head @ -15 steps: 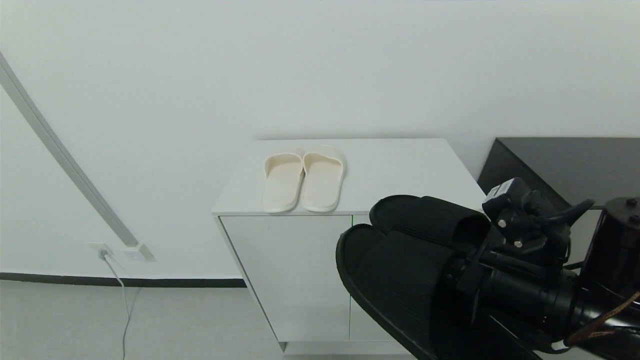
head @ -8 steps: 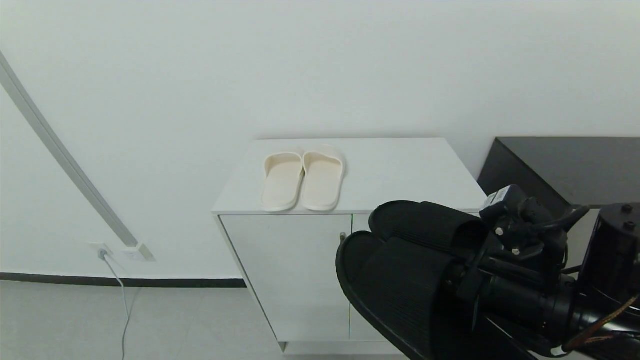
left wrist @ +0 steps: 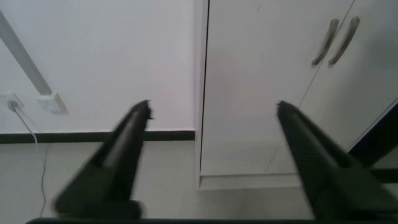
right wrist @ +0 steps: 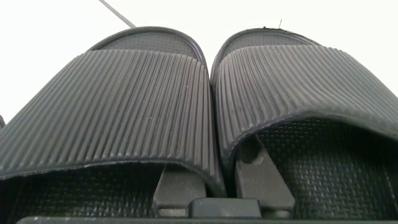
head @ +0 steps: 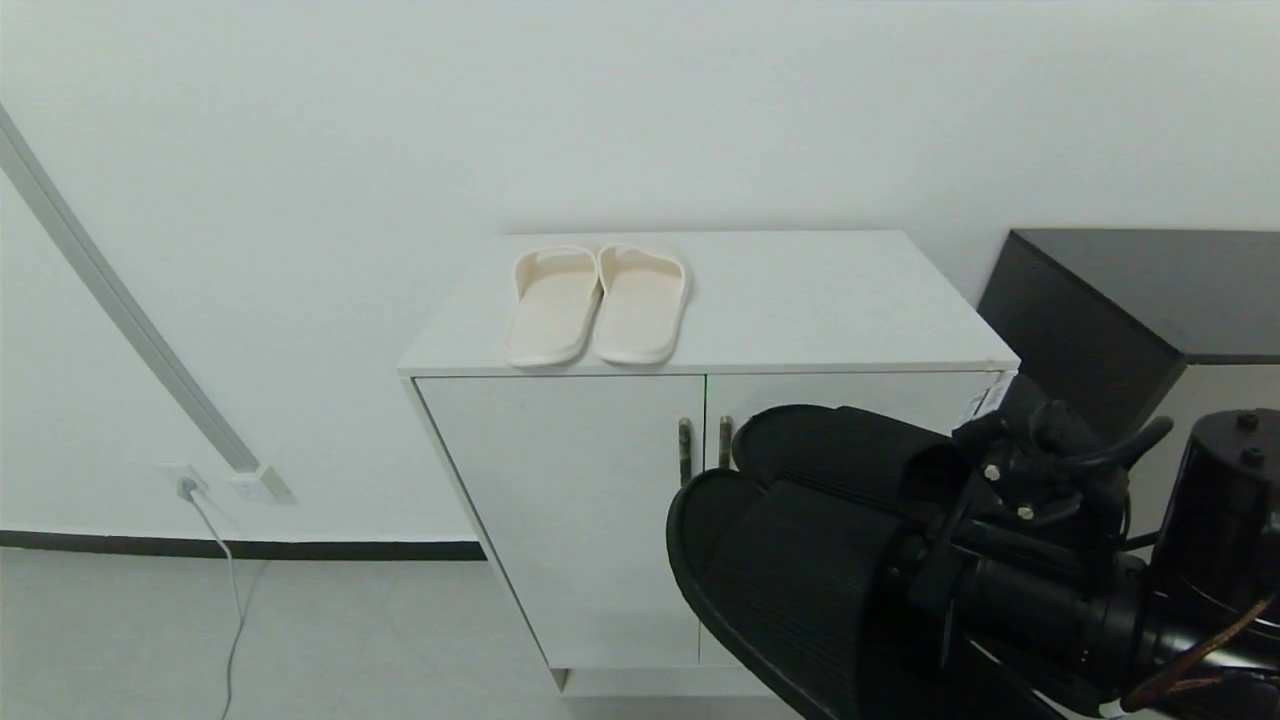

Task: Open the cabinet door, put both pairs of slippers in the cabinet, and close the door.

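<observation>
Two black slippers are sitting in the head view's lower right, the right gripper clamping their inner edges together. The left gripper is gaping wide, touching nothing, facing the closed cabinet; cream slippers are lying on its top, mid-frame.

Pair of black slippers, side by side, inner edges touching; each with a broad ribbed strap arched over a dimpled footbed; right gripper at the near end, one finger under each strap, the two touching inner walls pinched between them; plain white surface behind; thin dark line running across it beyond one toe.
</observation>
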Robot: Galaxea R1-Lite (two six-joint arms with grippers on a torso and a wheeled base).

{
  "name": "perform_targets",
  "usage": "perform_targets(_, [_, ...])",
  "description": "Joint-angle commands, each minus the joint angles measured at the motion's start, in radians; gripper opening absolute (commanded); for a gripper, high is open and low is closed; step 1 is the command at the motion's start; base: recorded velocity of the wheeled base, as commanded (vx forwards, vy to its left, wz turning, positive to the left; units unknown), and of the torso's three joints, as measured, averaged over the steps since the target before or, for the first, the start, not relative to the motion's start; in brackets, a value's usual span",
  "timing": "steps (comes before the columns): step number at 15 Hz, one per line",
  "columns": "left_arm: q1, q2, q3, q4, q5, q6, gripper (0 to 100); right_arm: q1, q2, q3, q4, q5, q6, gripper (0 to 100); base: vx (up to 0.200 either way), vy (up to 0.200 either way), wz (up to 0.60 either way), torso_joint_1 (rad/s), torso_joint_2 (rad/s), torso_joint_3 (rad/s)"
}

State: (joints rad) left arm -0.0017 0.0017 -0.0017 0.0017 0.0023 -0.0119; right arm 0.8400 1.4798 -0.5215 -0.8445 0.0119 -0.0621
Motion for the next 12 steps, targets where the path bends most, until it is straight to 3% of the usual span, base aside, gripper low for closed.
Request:
perform_targets(1, [0.0,0.0,0.0,0.0,0.001,0.0,100,0.001,0.007,0.0,-0.001,0.0,-0.001,0,0.0,0.0,0.0,-0.207,0.55,0.32])
perform_targets(12, [0.0,0.0,0.0,0.0,0.001,0.0,100,0.002,0.007,0.012,-0.001,0.002,-0.004,0,0.0,0.0,0.0,-0.17,0.5,0.322])
